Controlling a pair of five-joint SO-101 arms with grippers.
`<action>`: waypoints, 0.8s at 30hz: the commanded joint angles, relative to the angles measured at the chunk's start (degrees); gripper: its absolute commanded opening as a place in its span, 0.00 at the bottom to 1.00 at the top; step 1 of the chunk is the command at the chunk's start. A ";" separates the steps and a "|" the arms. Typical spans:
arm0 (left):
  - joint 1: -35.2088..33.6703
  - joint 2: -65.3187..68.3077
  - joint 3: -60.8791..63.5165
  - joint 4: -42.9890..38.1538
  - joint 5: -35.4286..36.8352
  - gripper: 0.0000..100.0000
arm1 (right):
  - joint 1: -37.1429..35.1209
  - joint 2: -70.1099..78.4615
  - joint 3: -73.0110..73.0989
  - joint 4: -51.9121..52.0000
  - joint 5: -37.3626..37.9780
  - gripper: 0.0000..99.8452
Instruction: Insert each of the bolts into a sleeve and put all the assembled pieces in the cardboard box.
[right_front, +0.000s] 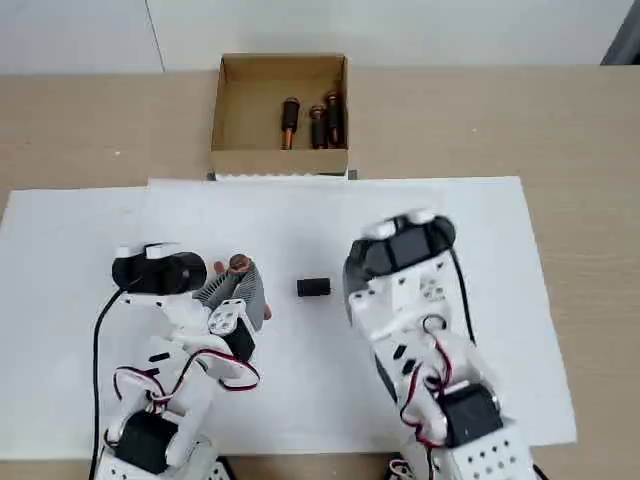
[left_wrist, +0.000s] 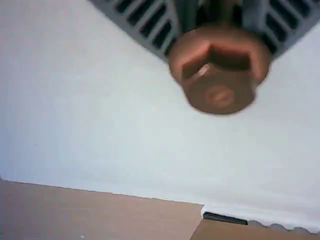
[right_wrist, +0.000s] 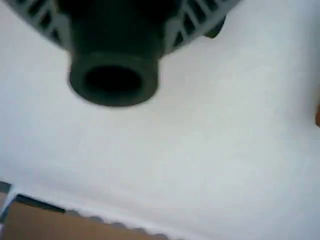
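One white sheet (right_front: 320, 400) covers the wooden table (right_front: 100, 120); left pincer (left_wrist: 217, 12) grips bolt (left_wrist: 218, 75), right pincer (right_wrist: 117, 20) sleeve (right_wrist: 114, 82).

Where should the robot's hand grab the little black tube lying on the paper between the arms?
Best around its round middle, coming straight down from above. The sleeve lies on its side on the white paper, with nothing touching it. Pinching its long curved sides probably keeps it from rolling and leaves both ends free.
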 joint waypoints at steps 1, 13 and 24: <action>0.53 -0.88 -0.13 -1.85 0.00 0.00 | -1.98 -8.57 4.84 -1.71 3.52 0.00; 0.97 -0.88 -0.04 -10.99 0.35 0.00 | -6.73 -19.12 17.67 -10.15 6.86 0.00; 0.97 -0.88 -0.48 -18.99 2.81 0.01 | -11.03 -19.03 22.77 -14.46 10.20 0.00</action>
